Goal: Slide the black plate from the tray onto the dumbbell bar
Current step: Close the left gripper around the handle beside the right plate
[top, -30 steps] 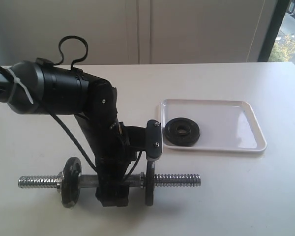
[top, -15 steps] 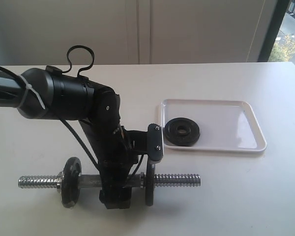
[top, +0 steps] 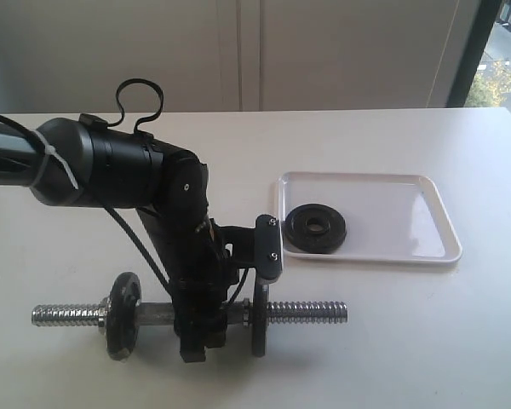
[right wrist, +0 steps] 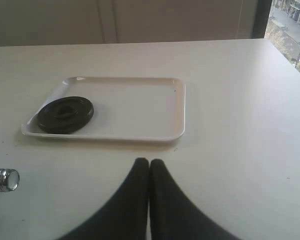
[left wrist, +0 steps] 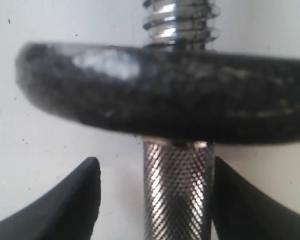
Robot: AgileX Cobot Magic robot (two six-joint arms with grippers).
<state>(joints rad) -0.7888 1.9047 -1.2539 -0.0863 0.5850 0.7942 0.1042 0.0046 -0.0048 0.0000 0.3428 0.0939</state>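
While the plate (top: 317, 228) lies flat in the tray (top: 400, 213), at its end nearer the bar (top: 307, 312), the left end effector (left wrist: 155, 165) straddles that bar's middle on the worktop (top: 409, 341), released, one side seemingly clear of the steel; the right end effector (right wrist: 149, 165) is clenched, empty.

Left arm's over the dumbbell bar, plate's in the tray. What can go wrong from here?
The left gripper is open astride the knurled steel dumbbell bar, off-centre in the gap; closing may shove or roll it.
The small round black iron plate lies flat near the rim of the white plastic tray; the shut right gripper may struggle to get under it.
The left arm crowds the mounted black disc beside the bar's free threaded end, risking a collision.
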